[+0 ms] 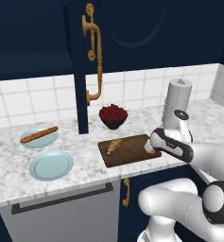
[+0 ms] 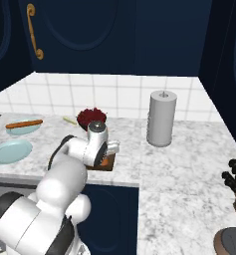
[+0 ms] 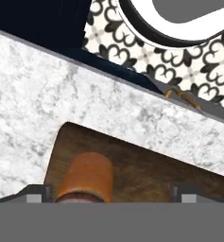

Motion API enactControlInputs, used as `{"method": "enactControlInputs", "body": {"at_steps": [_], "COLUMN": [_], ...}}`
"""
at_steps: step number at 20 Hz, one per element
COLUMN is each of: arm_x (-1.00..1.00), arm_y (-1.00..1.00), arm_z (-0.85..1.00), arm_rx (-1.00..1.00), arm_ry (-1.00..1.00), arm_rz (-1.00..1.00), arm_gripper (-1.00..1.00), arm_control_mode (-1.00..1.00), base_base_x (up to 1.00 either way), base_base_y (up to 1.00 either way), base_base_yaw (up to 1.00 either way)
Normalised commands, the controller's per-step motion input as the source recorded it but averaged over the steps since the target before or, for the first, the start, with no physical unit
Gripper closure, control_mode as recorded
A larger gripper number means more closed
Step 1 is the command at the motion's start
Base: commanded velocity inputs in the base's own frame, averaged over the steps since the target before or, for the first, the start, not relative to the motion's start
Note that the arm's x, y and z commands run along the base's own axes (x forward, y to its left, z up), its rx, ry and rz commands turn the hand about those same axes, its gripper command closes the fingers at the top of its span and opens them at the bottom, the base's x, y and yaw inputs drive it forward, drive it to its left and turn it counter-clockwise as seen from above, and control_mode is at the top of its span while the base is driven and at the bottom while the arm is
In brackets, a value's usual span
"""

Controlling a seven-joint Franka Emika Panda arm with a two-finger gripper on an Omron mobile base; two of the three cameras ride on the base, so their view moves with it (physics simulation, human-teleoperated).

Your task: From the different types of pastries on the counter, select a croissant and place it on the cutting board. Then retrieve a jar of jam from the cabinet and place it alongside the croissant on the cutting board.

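The jar of jam (image 3: 85, 177), small and orange-red, stands on the right end of the dark cutting board (image 3: 151, 172). My gripper (image 3: 112, 194) is open around it. The jar is close to the left fingertip (image 3: 37, 194), with a wide gap to the right one. From the left base view, the gripper (image 1: 150, 149) hangs over the board (image 1: 127, 153) and the croissant (image 1: 115, 145) lies near its left end. The navy cabinet door (image 1: 82, 71) with its brass handle (image 1: 95, 52) stands open, edge-on. The jar (image 2: 106, 161) peeks out below the hand.
A dark bowl of berries (image 1: 113, 115) stands just behind the board. A grey paper-towel roll (image 1: 176, 101) stands behind my wrist. A bread stick (image 1: 38, 134) lies on a pale blue plate, with an empty plate (image 1: 51, 164) in front. Knife handles (image 2: 234, 179) are far right.
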Motion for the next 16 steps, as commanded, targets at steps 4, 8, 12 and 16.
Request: {"method": "enactControlInputs", "body": {"at_steps": [4, 8, 12, 16], "arm_x": [-0.03, 0.0, 0.0, 0.0], "arm_y": [-0.08, 0.0, 0.0, 0.0], "arm_z": [0.0, 0.0, 0.0, 0.0], "arm_rx": [0.01, 0.0, 0.0, 0.0], "arm_ry": [0.0, 0.0, 0.0, 0.0], "arm_rz": [-0.04, 0.0, 0.0, 0.0], "arm_gripper": [-1.0, -1.0, -1.0, -1.0], "arm_control_mode": [-1.0, -1.0, -1.0, -1.0], "base_base_x": [0.0, 0.0, 0.0, 0.0], "base_base_y": [0.0, 0.0, 0.0, 0.0], "base_base_yaw": [0.0, 0.0, 0.0, 0.0]}}
